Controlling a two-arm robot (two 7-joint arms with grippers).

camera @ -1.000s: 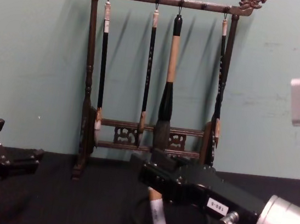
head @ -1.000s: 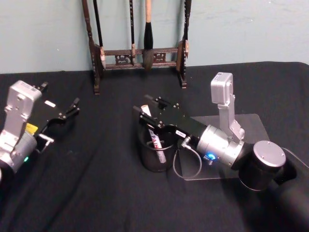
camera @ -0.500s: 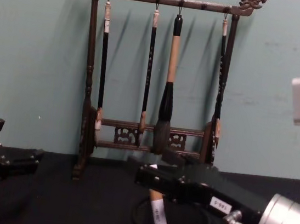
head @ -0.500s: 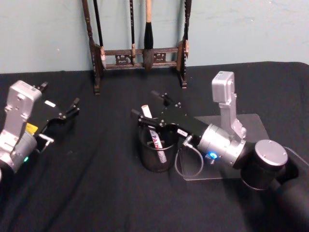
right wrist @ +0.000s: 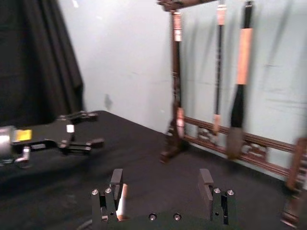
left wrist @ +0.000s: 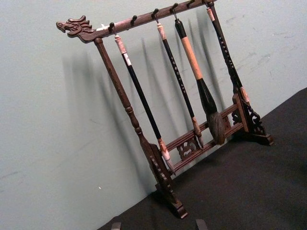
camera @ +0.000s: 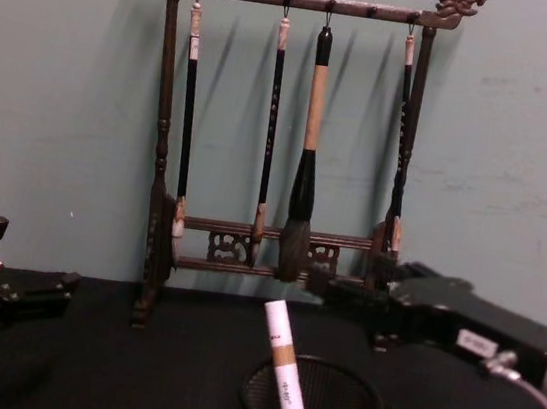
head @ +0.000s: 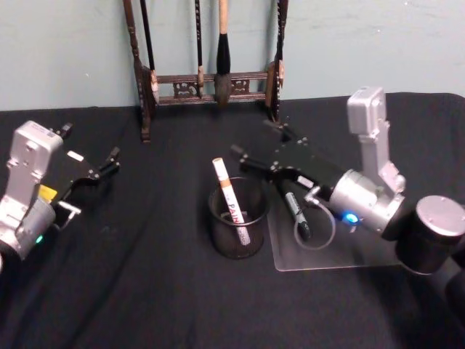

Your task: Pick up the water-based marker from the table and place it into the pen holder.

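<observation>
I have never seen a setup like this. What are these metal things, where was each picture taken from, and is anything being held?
This is a robot with two arms, and each arm ends in a two-fingered gripper. Four cameras show the same moment. One on the robot's head looks down, one on its chest looks across the table, and one sits on each wrist.

On the black-clothed table stands a black mesh pen holder with a white marker leaning inside it. Behind it is a wooden brush rack hung with brushes. What looks like a dark pen lies on a clear plate.

The right gripper is open and holds nothing. It hangs above the table between the holder and the rack. The left gripper is parked at the robot's left, also open and empty.
</observation>
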